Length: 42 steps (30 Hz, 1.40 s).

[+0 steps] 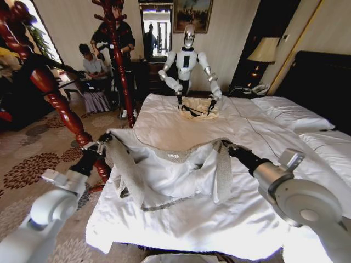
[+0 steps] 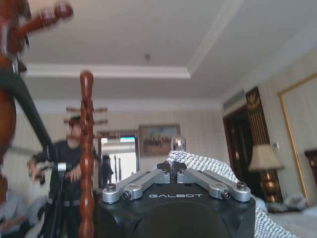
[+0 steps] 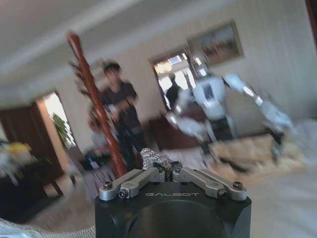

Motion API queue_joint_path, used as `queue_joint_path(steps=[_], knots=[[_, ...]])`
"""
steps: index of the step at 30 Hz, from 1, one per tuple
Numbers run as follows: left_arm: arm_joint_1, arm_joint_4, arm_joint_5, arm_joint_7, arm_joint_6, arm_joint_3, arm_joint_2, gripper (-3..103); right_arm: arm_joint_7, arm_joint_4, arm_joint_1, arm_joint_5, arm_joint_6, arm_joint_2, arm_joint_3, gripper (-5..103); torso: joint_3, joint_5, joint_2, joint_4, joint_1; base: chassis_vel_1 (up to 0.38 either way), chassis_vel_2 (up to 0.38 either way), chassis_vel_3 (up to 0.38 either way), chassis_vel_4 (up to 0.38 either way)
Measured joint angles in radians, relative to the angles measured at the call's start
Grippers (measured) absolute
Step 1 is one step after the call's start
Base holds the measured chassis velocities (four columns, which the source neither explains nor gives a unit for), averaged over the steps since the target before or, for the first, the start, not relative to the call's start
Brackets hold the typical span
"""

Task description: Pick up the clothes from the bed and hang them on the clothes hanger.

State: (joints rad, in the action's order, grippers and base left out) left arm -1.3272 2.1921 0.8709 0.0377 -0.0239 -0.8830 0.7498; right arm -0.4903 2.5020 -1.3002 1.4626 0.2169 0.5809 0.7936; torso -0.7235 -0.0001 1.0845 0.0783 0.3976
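Left gripper (image 1: 103, 140) is pinched tight on 1 shoulder of the grey-beige speckled coarse-knit jacket (image 1: 167, 170), holding it up above the wide white-duvet bed (image 1: 241, 219). Right gripper (image 1: 226, 147) is clamped on the other shoulder, so the jacket hangs spread between the 2, white lining showing.

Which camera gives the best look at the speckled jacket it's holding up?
The head view: the jacket hangs spread above the bed between the left gripper and right gripper. Each wrist view catches just a pinched bit of knit.
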Motion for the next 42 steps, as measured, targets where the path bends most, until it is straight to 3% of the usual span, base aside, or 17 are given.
queue_joint_path(steps=[3, 5, 9, 11, 13, 20, 21, 22, 25, 27, 28, 30, 31, 33, 37, 39, 42], knots=[[0.038, 0.046, 0.111, 0.009, 0.017, -0.084, -0.049, 1, 0.115, 0.000, 0.006, 0.000, -0.116, -0.008, 0.050, 2, 0.000, 0.0008, 0.000, -0.0002, 0.000, 0.000, 0.000, 0.000, 0.000], [0.024, 0.054, 0.111, 0.021, 0.013, -0.085, -0.046, 1, 0.115, 0.000, -0.012, -0.008, -0.122, 0.004, 0.046, 2, 0.000, 0.0007, 0.000, -0.0004, 0.000, 0.000, 0.000, 0.000, 0.000], [-0.041, 0.029, -0.044, 0.061, -0.018, 0.046, 0.033, 1, -0.006, -0.002, -0.136, -0.121, -0.054, 0.057, -0.057, 2, 0.000, 0.0001, 0.000, -0.0001, 0.000, 0.000, 0.000, 0.000, 0.000], [-0.044, 0.026, -0.056, 0.063, -0.018, 0.056, 0.039, 1, -0.013, -0.002, -0.148, -0.134, -0.047, 0.060, -0.066, 2, 0.000, 0.0002, 0.000, 0.0001, 0.000, 0.000, 0.000, 0.000, 0.000], [-0.062, 0.010, -0.133, 0.063, 0.014, 0.115, 0.079, 1, -0.032, -0.002, -0.192, -0.188, -0.021, 0.071, -0.103, 2, 0.000, 0.0003, 0.000, 0.0003, 0.000, 0.000, 0.000, 0.000, 0.000], [-0.104, 0.007, -0.235, 0.029, 0.098, 0.135, 0.082, 1, -0.043, -0.002, -0.180, -0.173, -0.018, 0.073, -0.094, 2, 0.000, 0.0003, 0.000, -0.0004, 0.000, 0.000, 0.000, 0.000, 0.000], [-0.113, 0.013, -0.246, 0.000, 0.124, 0.135, 0.082, -1, -0.036, -0.002, -0.176, -0.169, -0.025, 0.074, -0.091, 2, 0.000, 0.0004, 0.000, -0.0004, 0.000, 0.000, 0.000, 0.000, 0.000], [-0.118, 0.020, -0.246, -0.024, 0.146, 0.132, 0.084, 4, -0.026, -0.002, -0.173, -0.169, -0.031, 0.075, -0.090, 2, 0.000, 0.0003, 0.000, -0.0003, 0.000, 0.000, 0.000, 0.000, 0.000], [-0.135, 0.066, -0.214, -0.126, 0.229, 0.102, 0.090, 15, 0.025, -0.002, -0.171, -0.176, -0.063, 0.080, -0.090, 2, 0.000, 0.0001, 0.000, -0.0003, 0.000, 0.000, 0.000, 0.000, 0.000], [-0.138, 0.080, -0.204, -0.153, 0.253, 0.093, 0.089, 15, 0.035, -0.002, -0.172, -0.178, -0.069, 0.081, -0.090, 2, 0.000, 0.0003, 0.000, -0.0003, 0.000, 0.000, 0.000, 0.000, 0.000], [-0.142, 0.111, -0.145, -0.225, 0.308, 0.076, 0.083, 26, 0.052, -0.002, -0.179, -0.182, -0.077, 0.085, -0.090, 2, 0.000, 0.0003, 0.000, -0.0007, 0.000, 0.000, 0.000, 0.000, 0.000], [-0.128, 0.171, 0.080, -0.360, 0.388, 0.051, 0.064, 30, 0.065, -0.002, -0.191, -0.189, -0.081, 0.096, -0.091, 2, 0.000, 0.0002, 0.000, -0.0002, 0.000, 0.000, 0.000, 0.000, 0.000], [-0.128, 0.171, 0.080, -0.360, 0.388, 0.051, 0.064, 30, 0.065, -0.002, -0.191, -0.189, -0.081, 0.096, -0.091, 2, 0.000, 0.0002, 0.000, -0.0002, 0.000, 0.000, 0.000, 0.000, 0.000], [-0.105, 0.211, 0.250, -0.415, 0.408, 0.014, 0.044, 42, 0.078, -0.002, -0.194, -0.198, -0.081, 0.101, -0.094, 2, 0.000, 0.0003, 0.000, 0.0000, 0.000, 0.000, 0.000, 0.000, 0.000], [-0.087, 0.244, 0.321, -0.392, 0.368, -0.074, 0.004, 58, 0.088, -0.002, -0.197, -0.206, -0.083, 0.102, -0.093, 2, 0.000, 0.0003, 0.000, -0.0002, 0.000, 0.000, 0.000, 0.000, 0.000], [-0.085, 0.247, 0.321, -0.387, 0.359, -0.087, 0.000, 58, 0.089, -0.002, -0.197, -0.206, -0.084, 0.102, -0.093, 2, 0.000, 0.0002, 0.000, -0.0003, 0.000, 0.000, 0.000, 0.000, 0.000], [-0.078, 0.252, 0.301, -0.340, 0.308, -0.188, -0.031, 74, 0.094, -0.002, -0.198, -0.208, -0.088, 0.106, -0.091, 2, 0.000, 0.0002, 0.000, -0.0003, 0.000, 0.000, 0.000, 0.000, 0.000]])
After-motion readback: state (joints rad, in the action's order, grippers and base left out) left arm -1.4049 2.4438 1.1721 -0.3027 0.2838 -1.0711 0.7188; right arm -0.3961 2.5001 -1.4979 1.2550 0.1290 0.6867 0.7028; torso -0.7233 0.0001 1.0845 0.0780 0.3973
